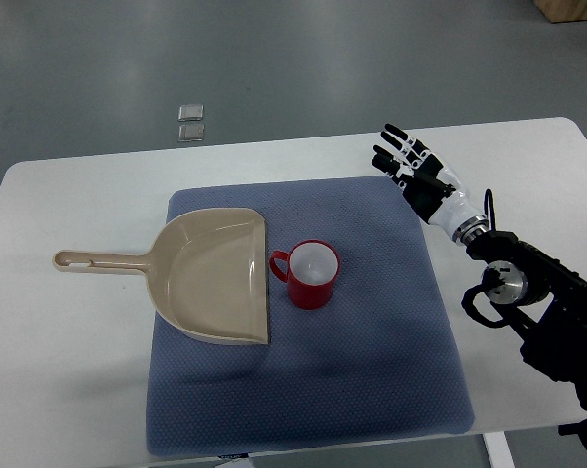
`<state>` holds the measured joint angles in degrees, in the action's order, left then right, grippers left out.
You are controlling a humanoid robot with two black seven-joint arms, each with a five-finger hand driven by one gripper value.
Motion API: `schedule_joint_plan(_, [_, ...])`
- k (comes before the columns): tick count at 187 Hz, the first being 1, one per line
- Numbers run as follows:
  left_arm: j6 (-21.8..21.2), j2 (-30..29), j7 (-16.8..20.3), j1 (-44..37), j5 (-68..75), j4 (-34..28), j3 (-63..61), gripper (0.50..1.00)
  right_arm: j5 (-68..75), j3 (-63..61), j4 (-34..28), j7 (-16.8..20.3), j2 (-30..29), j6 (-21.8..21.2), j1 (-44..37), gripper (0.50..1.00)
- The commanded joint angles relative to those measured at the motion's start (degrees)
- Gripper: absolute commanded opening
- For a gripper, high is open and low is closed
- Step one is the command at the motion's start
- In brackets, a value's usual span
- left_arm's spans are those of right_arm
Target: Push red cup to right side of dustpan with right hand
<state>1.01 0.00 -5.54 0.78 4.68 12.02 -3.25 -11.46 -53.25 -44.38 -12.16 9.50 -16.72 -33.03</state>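
A red cup point(313, 275) with a white inside stands upright on a blue-grey mat point(371, 370), its handle pointing left toward the dustpan. The beige dustpan point(215, 278) lies on the mat's left part, its open edge facing the cup and its handle point(98, 261) reaching left onto the table. My right hand point(410, 166) hovers over the mat's far right corner, up and to the right of the cup and apart from it. Its fingers are spread and hold nothing. Its black arm point(547, 312) comes in from the right edge.
The mat lies on a white table point(59, 390). Two small clear squares point(191, 122) lie on the grey floor beyond the table's far edge. A brown box corner point(571, 10) shows at the top right.
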Motion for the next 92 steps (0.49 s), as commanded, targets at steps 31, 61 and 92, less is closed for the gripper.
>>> schedule_joint_plan(31, [0.0,0.0,0.0,0.0,0.0,0.0,0.0,1.000,17.2,1.0,0.6,7.0,5.6,-6.1,-2.5,0.936])
schedule_joint_plan(61, [0.0,0.0,0.0,0.0,0.0,-0.1,0.0,1.000,16.8,1.1,1.6,6.1,5.5,-9.2,-2.3,0.934])
schedule_joint_plan(92, [0.0,0.0,0.0,0.1,0.0,-0.1,0.0,1.000,16.7,0.9,1.6,5.9,5.3,-6.7,-2.6,0.936])
